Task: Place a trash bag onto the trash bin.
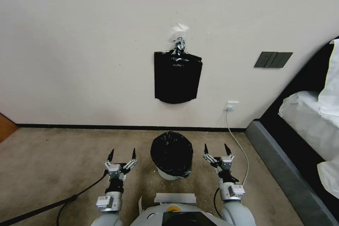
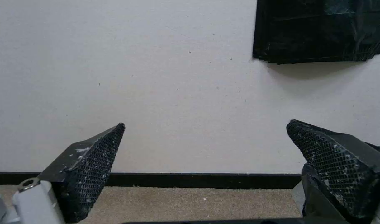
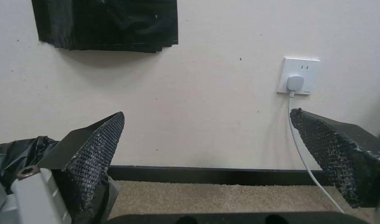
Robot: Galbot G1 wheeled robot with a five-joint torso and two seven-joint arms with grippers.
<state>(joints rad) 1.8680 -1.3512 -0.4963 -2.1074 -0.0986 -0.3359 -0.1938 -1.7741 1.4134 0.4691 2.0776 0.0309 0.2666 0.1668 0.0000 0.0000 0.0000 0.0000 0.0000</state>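
Both grippers, left (image 1: 122, 156) and right (image 1: 215, 150), stand wide open and empty at nine and three o'clock of the small round white plastic bin (image 1: 169, 173). Its crinkled glossy black bag (image 1: 172, 154) drapes the rim: light, slippery film, best pinched at the rim fold.

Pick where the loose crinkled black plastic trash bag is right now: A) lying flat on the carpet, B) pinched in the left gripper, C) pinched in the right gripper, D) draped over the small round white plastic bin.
D: the trash bag covers the top of the white bin, while the left gripper and right gripper sit open and empty on either side.
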